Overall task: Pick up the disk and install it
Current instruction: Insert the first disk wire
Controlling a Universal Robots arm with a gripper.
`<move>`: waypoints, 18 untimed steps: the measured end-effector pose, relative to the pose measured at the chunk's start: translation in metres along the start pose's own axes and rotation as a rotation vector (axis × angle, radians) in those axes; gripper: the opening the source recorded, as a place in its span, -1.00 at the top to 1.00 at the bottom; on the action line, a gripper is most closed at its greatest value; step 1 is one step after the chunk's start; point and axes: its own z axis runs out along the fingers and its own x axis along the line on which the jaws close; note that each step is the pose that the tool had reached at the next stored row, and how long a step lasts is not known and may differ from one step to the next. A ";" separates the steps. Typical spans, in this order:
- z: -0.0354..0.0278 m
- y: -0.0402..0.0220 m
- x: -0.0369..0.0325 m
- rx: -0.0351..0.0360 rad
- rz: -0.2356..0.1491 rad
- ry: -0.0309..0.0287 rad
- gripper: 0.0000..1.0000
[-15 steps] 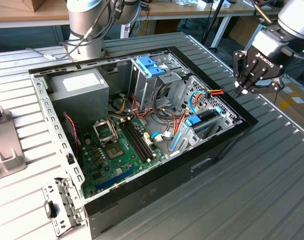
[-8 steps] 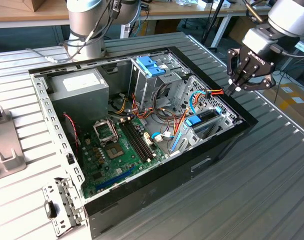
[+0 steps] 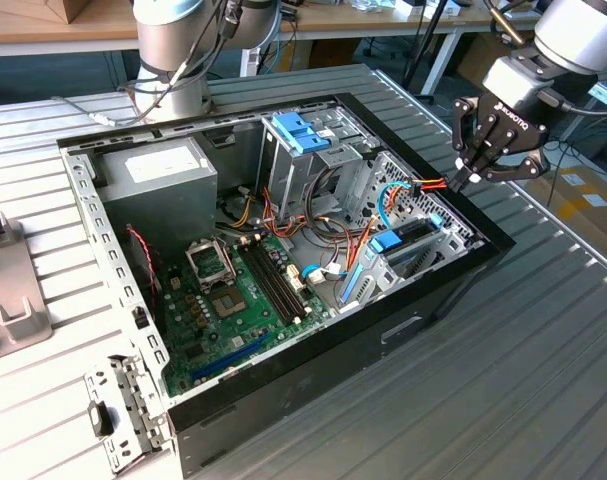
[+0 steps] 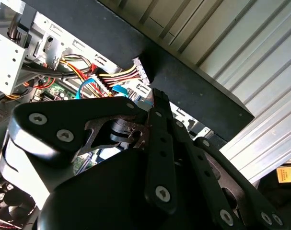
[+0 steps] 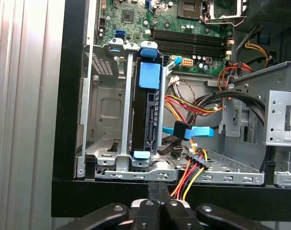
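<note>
We see the gripper (image 3: 466, 180) up in the air over the edge of the open computer case (image 3: 453, 300), on the exterior view's right. Its two fingers are pressed together at the tips and there is nothing between them. There are small white letters on the gripper's black body.

The disk (image 5: 147, 120) is inside the case, standing on its thin edge in a slot of the silver metal rack (image 5: 104, 110) by the case wall. It is dark, with a light blue plastic piece (image 5: 150, 75) on one end and a smaller blue bit on the other end. Only its thin side faces us, so we cannot read any label on it. In the first wrist view the closed gripper (image 5: 157, 191) sits just outside the black wall, in line with the disk but not touching it. In the exterior view the disk (image 3: 413, 235) is below the gripper, near the case corner.

Red, yellow and black wires (image 5: 195, 167) run just beside the disk, with a blue flat cable (image 5: 193, 132) across them. The green board (image 3: 233, 300) lies on the case floor. A big grey box (image 3: 158, 180) sits in the far corner, and a metal cage with blue handles (image 3: 298, 135) stands near the middle of the far side. The case rests on a grey ribbed table (image 3: 523, 390).
</note>
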 end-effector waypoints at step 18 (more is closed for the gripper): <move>0.0002 0.0000 0.0000 -0.0055 -0.063 -0.0002 0.40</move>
